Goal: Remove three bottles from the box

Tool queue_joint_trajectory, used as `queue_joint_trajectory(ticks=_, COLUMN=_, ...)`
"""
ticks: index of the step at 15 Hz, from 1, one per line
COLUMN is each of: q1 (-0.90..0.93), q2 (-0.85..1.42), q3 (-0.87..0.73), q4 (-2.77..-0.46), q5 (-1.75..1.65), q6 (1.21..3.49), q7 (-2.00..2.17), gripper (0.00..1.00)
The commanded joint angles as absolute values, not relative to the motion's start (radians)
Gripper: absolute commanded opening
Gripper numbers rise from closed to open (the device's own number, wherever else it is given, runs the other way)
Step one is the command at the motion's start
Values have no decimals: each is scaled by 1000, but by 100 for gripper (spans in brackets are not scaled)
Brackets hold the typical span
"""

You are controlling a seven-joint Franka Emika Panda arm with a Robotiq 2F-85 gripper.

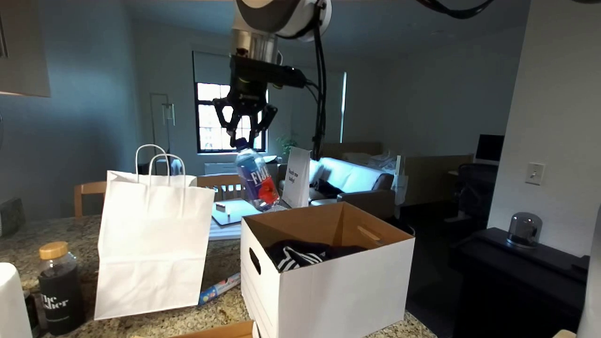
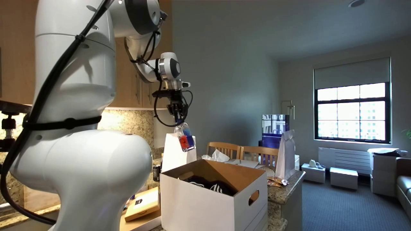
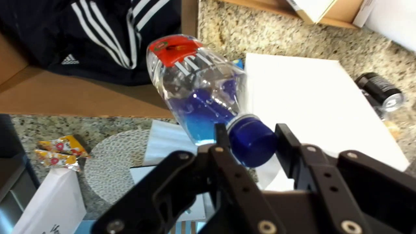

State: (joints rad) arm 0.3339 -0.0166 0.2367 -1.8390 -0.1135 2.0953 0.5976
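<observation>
One clear plastic bottle (image 3: 204, 94) hangs tilted, its blue cap (image 3: 253, 144) pinched by the black two-fingered gripper (image 1: 242, 140), so lower it slowly beside the white cardboard box (image 1: 342, 291), base first.

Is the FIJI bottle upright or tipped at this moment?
Tipped: in both exterior views the bottle hangs at a slant, its blue cap held by the tool.

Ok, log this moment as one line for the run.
Fingers: closed on blue cap | Fiji bottle: tilted, in the air, out of the box | box: dark striped garment inside | set-down: not yet
</observation>
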Motion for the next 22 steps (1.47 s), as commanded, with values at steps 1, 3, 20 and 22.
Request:
queue_joint_trajectory(ticks=1, q1=356, q2=-70, q3=311, q4=-1943, q5=-83, q6=2165, q7=640, gripper=15)
queue_joint_trajectory(ticks=3, q1=376, q2=-72, q3=347, q4=-1988, q5=-50, q6=2182, q7=631, gripper=15)
queue_joint_trajectory(ticks=20, q1=440, q2=175, q3=427, q4=-2169, q5=248, q6=2492, q7=267, gripper=15)
queue_joint_trajectory(ticks=22, q1=453, q2=228, q3=432, q4=-2143, q5=230, q6=2536, q7=258, gripper=15)
